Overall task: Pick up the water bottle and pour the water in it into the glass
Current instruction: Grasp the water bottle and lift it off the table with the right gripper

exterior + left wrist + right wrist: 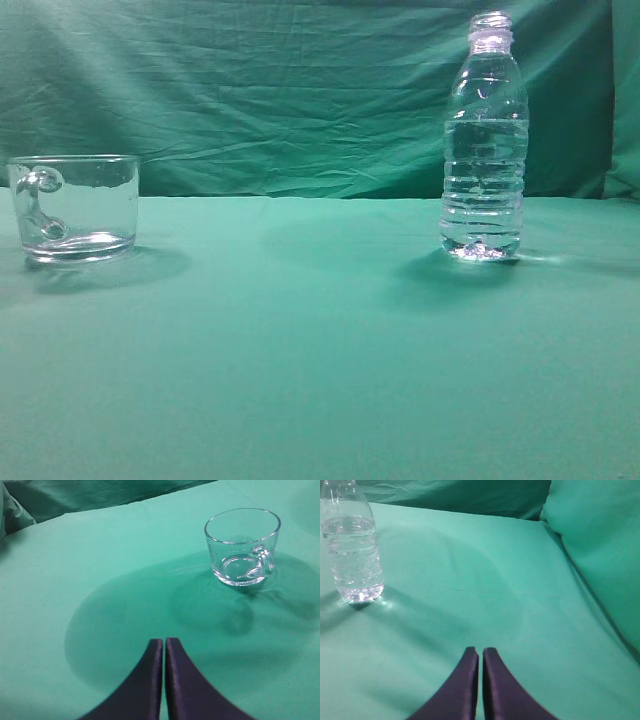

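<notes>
The water bottle [485,140] stands upright at the right of the green table, uncapped. The water [484,180] fills it to about the shoulder. The bottle also shows in the right wrist view [352,545] at the upper left. The glass [75,205] stands at the left with its handle facing the camera, and looks empty. It also shows in the left wrist view [243,546] at the upper right. My left gripper [164,641] is shut and empty, well short of the glass. My right gripper [480,651] is shut and empty, to the right of the bottle. Neither gripper shows in the exterior view.
A green cloth covers the table [320,350] and hangs as a creased backdrop [280,90]. In the right wrist view the cloth rises in a fold [600,545] at the right.
</notes>
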Robot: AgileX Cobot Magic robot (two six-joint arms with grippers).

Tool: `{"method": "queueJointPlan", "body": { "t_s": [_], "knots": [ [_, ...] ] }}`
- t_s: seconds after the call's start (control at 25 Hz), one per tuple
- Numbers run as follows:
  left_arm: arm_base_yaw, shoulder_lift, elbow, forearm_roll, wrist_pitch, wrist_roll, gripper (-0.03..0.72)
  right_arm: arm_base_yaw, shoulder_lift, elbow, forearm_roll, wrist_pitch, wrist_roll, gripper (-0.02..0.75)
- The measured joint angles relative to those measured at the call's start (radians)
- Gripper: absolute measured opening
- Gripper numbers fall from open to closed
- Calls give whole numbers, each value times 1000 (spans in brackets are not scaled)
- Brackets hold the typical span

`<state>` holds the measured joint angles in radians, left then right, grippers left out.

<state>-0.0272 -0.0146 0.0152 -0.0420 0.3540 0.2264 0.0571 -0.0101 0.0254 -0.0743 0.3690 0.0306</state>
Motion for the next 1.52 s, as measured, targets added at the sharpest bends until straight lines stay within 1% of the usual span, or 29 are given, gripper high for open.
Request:
{"method": "queueJointPlan", "body": {
  "t_s": [1.04,1.16,1.2,1.24,1.28,1.36,1.4,1.48,1.52],
  "knots": [
    [0,0,0,0,0,0,0,0,0,0,-8,-5,0,0],
    [0,0,0,0,0,0,0,0,0,2,42,-107,5,0],
    [0,0,0,0,0,0,0,0,0,2,42,-107,5,0],
    [0,0,0,0,0,0,0,0,0,2,72,-240,7,0],
    [0,0,0,0,0,0,0,0,0,2,77,-321,9,0],
    [0,0,0,0,0,0,0,0,0,2,84,-461,16,0],
    [0,0,0,0,0,0,0,0,0,2,86,-504,35,0],
    [0,0,0,0,0,0,0,0,0,0,86,-507,61,0],
    [0,0,0,0,0,0,0,0,0,-15,84,-474,80,0]
  ]
}}
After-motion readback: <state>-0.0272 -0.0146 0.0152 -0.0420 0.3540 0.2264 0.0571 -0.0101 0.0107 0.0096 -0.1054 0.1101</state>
